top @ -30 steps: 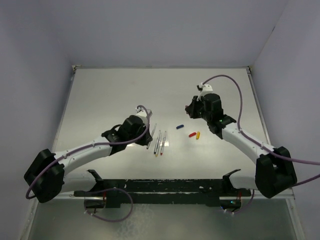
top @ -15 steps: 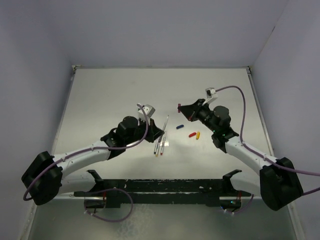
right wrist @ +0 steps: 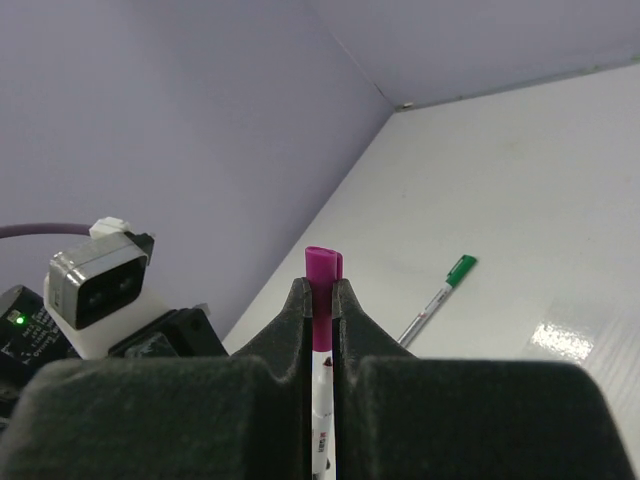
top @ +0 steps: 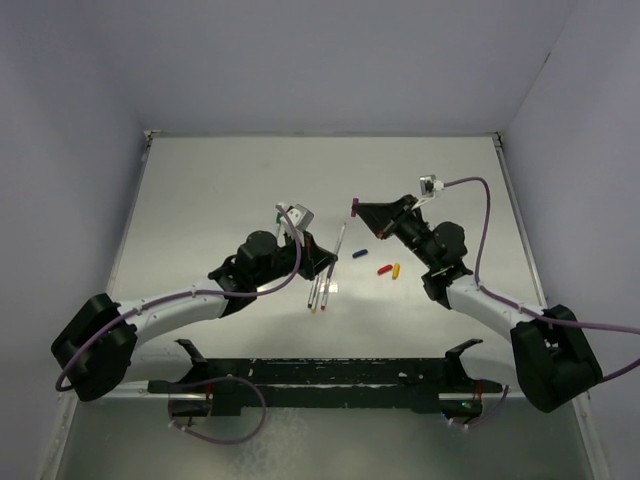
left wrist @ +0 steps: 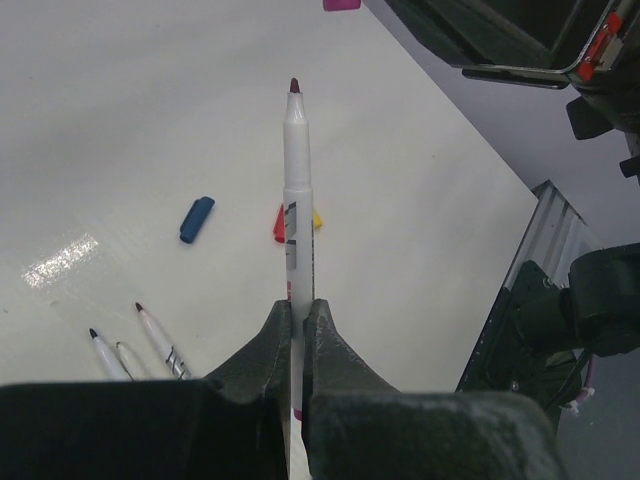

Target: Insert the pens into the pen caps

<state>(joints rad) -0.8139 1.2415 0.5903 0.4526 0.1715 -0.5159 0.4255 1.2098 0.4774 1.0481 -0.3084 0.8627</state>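
Above the white table (top: 200,200), the left gripper (left wrist: 298,312) is clamped on a dark-tipped pen (left wrist: 297,190), tip pointing toward the right gripper (right wrist: 320,292); that gripper pinches the purple cap (right wrist: 322,262), near the tip but apart; loose pens (top: 319,290) lie below; blue cap (top: 360,252), red cap (top: 383,269) and yellow cap (top: 396,269) lie nearby.

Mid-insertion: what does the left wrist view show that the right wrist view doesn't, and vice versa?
Only left wrist: loose blue cap, red cap and yellow cap, plus uncapped pens lying on the table. Only right wrist: a green-capped pen on the table. Both: the purple cap in the right gripper and the white pen in the left gripper, though the right wrist view shows just its dark tip and part of its barrel.
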